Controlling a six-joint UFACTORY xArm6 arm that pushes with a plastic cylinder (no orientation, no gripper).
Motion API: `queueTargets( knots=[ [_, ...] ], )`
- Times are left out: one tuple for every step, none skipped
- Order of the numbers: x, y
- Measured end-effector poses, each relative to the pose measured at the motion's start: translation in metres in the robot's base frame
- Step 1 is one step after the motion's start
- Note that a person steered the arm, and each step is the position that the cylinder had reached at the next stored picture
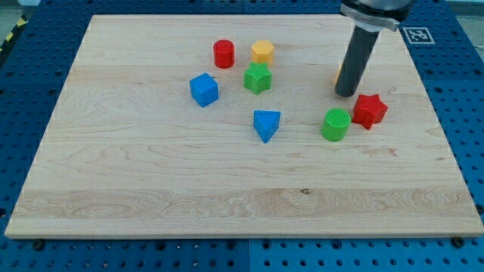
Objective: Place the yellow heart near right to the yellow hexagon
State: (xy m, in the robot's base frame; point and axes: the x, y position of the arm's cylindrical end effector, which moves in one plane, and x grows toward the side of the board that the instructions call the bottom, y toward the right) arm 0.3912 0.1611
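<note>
The yellow heart (338,76) barely shows, a sliver peeking from behind the rod at its nine o'clock edge. My tip (346,94) holds nothing and seems to touch it. The yellow hexagon (262,51) sits well apart toward ten o'clock, beside the red cylinder (224,54). I judge the push just starting: it calls for getting round to the heart's three o'clock side and driving toward nine.

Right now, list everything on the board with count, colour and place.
cylinder: one, red, top centre.
hexagon: one, yellow, right of the red cylinder.
star: one, green, below the hexagon.
cube: one, blue, left of the green star.
wedge-like block: one, blue, centre.
cylinder: one, green, right of centre.
star: one, red, beside the green cylinder.
yellow sliver: one, mostly hidden behind the rod.
board: one, wooden.
my tip: one, dark, above the green cylinder.
</note>
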Motion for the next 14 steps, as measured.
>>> queueTargets(
  knots=[
    [-0.001, 0.0],
    [-0.001, 0.0],
    [-0.001, 0.001],
    [-0.002, 0.002],
    [-0.004, 0.008],
    [-0.004, 0.023],
    [-0.012, 0.03],
    [-0.035, 0.029],
    [-0.046, 0.023],
    [-0.046, 0.027],
    [-0.069, 0.044],
    [-0.089, 0.044],
    [-0.08, 0.036],
    [-0.068, 0.028]
  ],
)
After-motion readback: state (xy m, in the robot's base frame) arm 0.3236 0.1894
